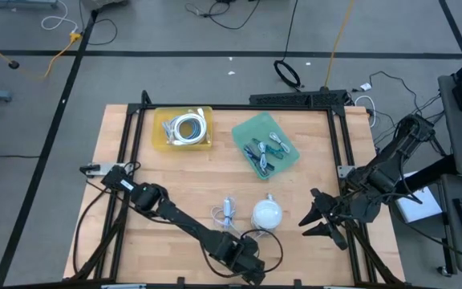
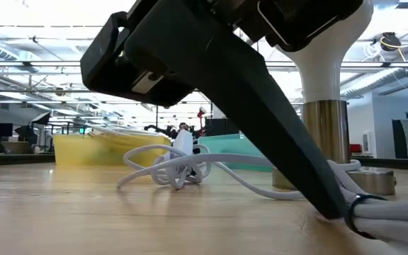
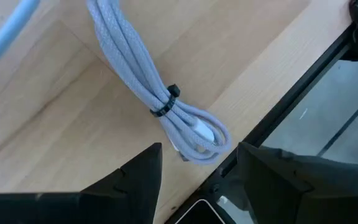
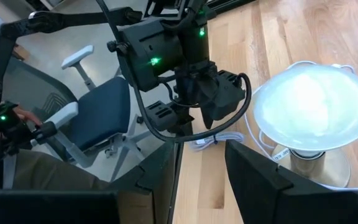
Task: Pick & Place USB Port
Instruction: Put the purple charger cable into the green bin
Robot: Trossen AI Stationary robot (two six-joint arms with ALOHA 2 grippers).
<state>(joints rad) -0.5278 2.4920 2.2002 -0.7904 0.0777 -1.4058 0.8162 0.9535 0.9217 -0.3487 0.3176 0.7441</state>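
Left hand [image 3: 197, 168] at table's [image 1: 135, 241] six o'clock edge, fingers half open over bundled white cable [image 3: 166, 109], holding nothing. Right hand [image 1: 315, 218] waits at four o'clock, part open, empty. No readable writing.

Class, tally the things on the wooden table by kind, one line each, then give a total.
Trays: 2, a yellow tray and a green tray
Loose cable bundles: 1, at the near edge
Lamps: 1, white-domed
Total: 4

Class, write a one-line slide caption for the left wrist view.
Open left gripper hovers over a tied bundle of white cable lying near the wooden table's edge.
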